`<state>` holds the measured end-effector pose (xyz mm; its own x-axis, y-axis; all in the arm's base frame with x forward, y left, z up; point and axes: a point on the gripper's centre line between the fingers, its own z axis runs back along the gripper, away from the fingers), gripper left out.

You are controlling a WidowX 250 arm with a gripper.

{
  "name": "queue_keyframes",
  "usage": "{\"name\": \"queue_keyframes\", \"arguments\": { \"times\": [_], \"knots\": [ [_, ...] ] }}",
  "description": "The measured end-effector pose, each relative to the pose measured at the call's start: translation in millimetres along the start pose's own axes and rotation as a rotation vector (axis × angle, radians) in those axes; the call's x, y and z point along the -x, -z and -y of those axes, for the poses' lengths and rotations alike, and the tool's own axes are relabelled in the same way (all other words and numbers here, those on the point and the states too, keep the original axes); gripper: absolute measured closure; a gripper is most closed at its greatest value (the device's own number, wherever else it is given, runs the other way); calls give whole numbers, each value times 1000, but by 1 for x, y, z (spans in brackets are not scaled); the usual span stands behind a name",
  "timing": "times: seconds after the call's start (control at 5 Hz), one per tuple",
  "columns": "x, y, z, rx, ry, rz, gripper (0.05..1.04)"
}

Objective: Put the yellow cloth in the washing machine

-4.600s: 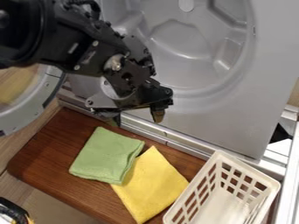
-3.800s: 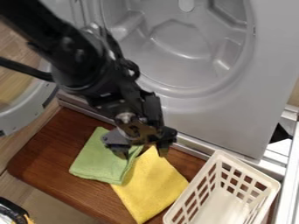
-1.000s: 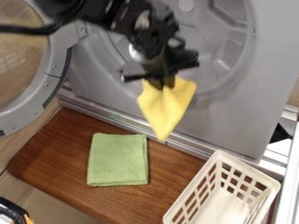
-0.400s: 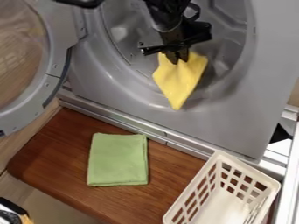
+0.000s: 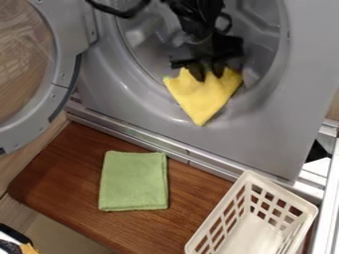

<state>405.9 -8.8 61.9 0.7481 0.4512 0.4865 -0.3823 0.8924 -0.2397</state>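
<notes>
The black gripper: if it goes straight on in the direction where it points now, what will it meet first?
Most likely the yellow cloth, which is right at the tips of the gripper; depth is hard to judge from this one view.

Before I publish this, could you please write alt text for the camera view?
A black gripper touches a yellow cloth at the open mouth of a washing machine; below, a folded green cloth lies on a wooden board, near a white basket.
</notes>
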Motion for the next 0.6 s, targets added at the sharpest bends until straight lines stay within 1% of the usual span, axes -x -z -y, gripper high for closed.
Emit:
{"name": "queue_keyframes", "arguments": {
  "times": [0.2, 0.4, 0.6],
  "knots": [
    [-1, 0, -2, -13, 8, 3, 208],
    [2, -1, -4, -19, 1, -6, 73],
    [-3, -12, -2, -11, -7, 18, 77]
  ]
}}
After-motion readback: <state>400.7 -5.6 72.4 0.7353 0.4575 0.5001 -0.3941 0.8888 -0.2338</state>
